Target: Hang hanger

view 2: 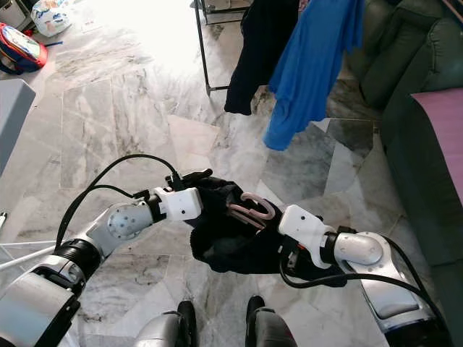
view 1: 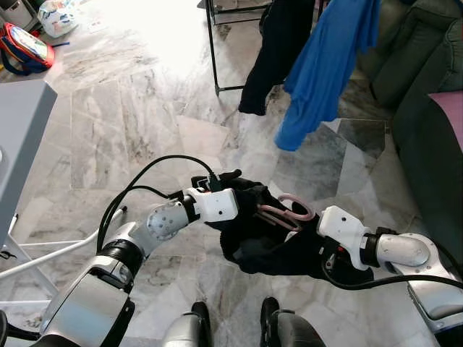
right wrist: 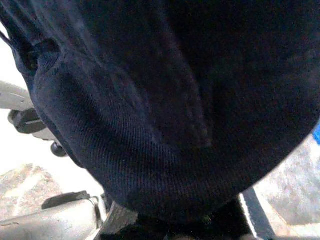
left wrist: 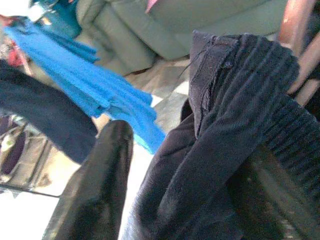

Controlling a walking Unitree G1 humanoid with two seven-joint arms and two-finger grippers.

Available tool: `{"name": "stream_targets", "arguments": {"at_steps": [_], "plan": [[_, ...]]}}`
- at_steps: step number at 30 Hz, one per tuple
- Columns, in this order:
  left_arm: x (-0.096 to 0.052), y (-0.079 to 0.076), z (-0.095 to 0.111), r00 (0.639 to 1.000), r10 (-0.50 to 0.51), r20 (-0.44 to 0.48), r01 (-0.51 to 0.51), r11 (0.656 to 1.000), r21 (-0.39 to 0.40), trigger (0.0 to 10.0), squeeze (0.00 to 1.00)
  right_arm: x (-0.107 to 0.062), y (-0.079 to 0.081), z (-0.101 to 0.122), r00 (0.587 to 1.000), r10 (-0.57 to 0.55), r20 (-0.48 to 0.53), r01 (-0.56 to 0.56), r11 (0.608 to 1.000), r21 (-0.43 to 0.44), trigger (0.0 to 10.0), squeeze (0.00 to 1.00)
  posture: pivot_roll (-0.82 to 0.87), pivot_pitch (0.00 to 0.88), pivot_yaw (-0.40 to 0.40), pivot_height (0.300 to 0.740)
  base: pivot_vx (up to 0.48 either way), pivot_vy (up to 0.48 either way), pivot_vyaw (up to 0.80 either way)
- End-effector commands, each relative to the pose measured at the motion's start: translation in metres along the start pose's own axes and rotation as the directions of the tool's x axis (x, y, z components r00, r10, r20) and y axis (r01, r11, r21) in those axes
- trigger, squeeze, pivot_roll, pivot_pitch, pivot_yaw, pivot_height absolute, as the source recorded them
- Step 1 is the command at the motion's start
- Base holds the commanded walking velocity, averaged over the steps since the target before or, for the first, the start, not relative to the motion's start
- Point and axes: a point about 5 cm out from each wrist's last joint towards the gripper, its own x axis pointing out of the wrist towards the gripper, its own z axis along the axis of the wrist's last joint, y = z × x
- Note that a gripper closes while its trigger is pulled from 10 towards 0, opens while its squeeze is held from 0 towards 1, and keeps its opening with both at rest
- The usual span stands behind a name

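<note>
**Inspector A:** Dark navy ribbed fabric, a bunched garment (view 1: pixel 268 242), wraps the pink curved plastic hanger (view 1: pixel 287 212). The robot holds both low in front of itself, well short of the black metal clothes rack (view 1: pixel 214 50).

**Inspector B:** Presumably so the hook stays free for the rail. Grippers?

**Inspector A:** The left gripper (view 1: pixel 226 176) sits on the rack side of the bundle; whether its fingers are clamped cannot be told. The right gripper (view 2: pixel 283 254) is buried in cloth; cannot tell either.

**Inspector B:** View differences?

**Inspector A:** The left wrist view shows one black finger (left wrist: pixel 97 187) beside the fabric, with the bright blue hanging shirt (left wrist: pixel 85 90) beyond. The right wrist view gives mostly dark weave.
</note>
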Motion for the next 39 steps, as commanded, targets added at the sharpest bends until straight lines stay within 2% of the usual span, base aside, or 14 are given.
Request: {"name": "stream_targets", "arguments": {"at_steps": [1, 7, 14, 16, 20, 22, 26, 27, 28, 31, 32, 33, 36, 39], "plan": [[-0.001, -0.011, 0.004, 0.996, -0.067, 0.061, 0.068, 0.998, -0.007, 10.0, 1.0, 0.005, 0.007, 0.0, 1.0, -0.004, 0.019, 0.004, 1.0, 0.003, 0.0, 0.0, -0.16, 0.288, 0.089, 0.74, 0.0, 0.0, 0.0], [-0.005, -0.023, 0.004, 0.985, -0.147, 0.088, 0.152, 0.987, -0.05, 10.0, 1.0, 0.009, 0.009, -0.003, 0.998, -0.053, 0.019, 0.052, 0.998, 0.023, 0.0, 0.0, -0.17, 0.288, 0.09, 0.74, 0.0, 0.0, 0.0], [-0.007, -0.024, 0.0, 0.986, -0.146, 0.087, 0.157, 0.978, -0.139, 10.0, 1.0, 0.013, 0.004, -0.004, 0.988, -0.152, 0.029, 0.15, 0.987, 0.063, 0.0, 0.0, -0.17, 0.283, 0.091, 0.74, 0.0, 0.0, 0.0], [-0.008, -0.018, -0.001, 0.994, -0.065, 0.091, 0.081, 0.98, -0.181, 10.0, 1.0, 0.016, 0.003, -0.005, 0.98, -0.197, 0.031, 0.194, 0.977, 0.088, 0.0, 0.0, -0.17, 0.282, 0.091, 0.74, 0.0, 0.0, 0.0], [-0.009, -0.013, 0.0, 0.995, -0.01, 0.102, 0.031, 0.978, -0.206, 10.0, 1.0, 0.017, 0.003, -0.006, 0.976, -0.217, 0.027, 0.214, 0.972, 0.098, 0.0, 0.0, -0.17, 0.28, 0.09, 0.74, 0.0, 0.0, 0.0], [-0.008, -0.006, 0.0, 0.992, 0.076, 0.105, -0.046, 0.963, -0.267, 10.0, 1.0, 0.018, 0.003, -0.008, 0.968, -0.25, 0.021, 0.245, 0.962, 0.123, 0.0, 0.0, -0.17, 0.275, 0.085, 0.74, 0.0, 0.0, 0.0], [-0.009, -0.004, -0.001, 0.989, 0.109, 0.1, -0.075, 0.953, -0.292, 10.0, 1.0, 0.02, 0.002, -0.008, 0.961, -0.275, 0.018, 0.27, 0.952, 0.143, 0.0, 0.0, -0.17, 0.274, 0.084, 0.74, 0.0, 0.0, 0.0], [-0.011, 0.0, -0.007, 0.98, 0.195, 0.05, -0.163, 0.916, -0.367, 10.0, 1.0, 0.022, -0.001, -0.01, 0.94, -0.341, 0.011, 0.333, 0.925, 0.185, 0.0, 0.0, -0.17, 0.269, 0.077, 0.74, 0.0, 0.0, 0.0], [-0.013, 0.001, -0.01, 0.972, 0.234, 0.018, -0.207, 0.893, -0.399, 10.0, 1.0, 0.022, -0.002, -0.01, 0.929, -0.37, 0.009, 0.361, 0.911, 0.2, 0.0, 0.0, -0.17, 0.269, 0.077, 0.74, 0.0, 0.0, 0.0], [-0.019, 0.003, -0.025, 0.921, 0.37, -0.125, -0.38, 0.775, -0.505, 10.0, 1.0, 0.02, -0.008, -0.01, 0.883, -0.469, 0.003, 0.453, 0.854, 0.255, 0.0, 0.0, -0.17, 0.268, 0.077, 0.74, 0.0, 0.0, 0.0], [-0.021, 0.002, -0.031, 0.896, 0.403, -0.187, -0.436, 0.716, -0.546, 10.0, 1.0, 0.019, -0.009, -0.011, 0.868, -0.497, -0.002, 0.48, 0.838, 0.26, 0.0, 0.0, -0.17, 0.263, 0.075, 0.74, 0.0, 0.0, 0.0], [-0.021, 0.002, -0.031, 0.896, 0.403, -0.187, -0.436, 0.716, -0.546, 10.0, 1.0, 0.019, -0.009, -0.011, 0.868, -0.497, -0.002, 0.48, 0.838, 0.26, 0.0, 0.0, -0.17, 0.263, 0.075, 0.74, 0.0, 0.0, 0.0], [-0.028, -0.006, -0.044, 0.822, 0.466, -0.326, -0.561, 0.568, -0.602, 10.0, 1.0, 0.016, -0.012, -0.014, 0.812, -0.583, -0.03, 0.563, 0.768, 0.305, 0.0, 0.0, -0.17, 0.253, 0.076, 0.74, 0.0, 0.0, 0.0], [-0.03, -0.013, -0.047, 0.786, 0.487, -0.38, -0.61, 0.514, -0.603, 10.0, 1.0, 0.015, -0.014, -0.017, 0.77, -0.636, -0.051, 0.615, 0.719, 0.324, 0.0, 0.0, -0.16, 0.248, 0.079, 0.74, 0.0, 0.0, 0.0]]}}
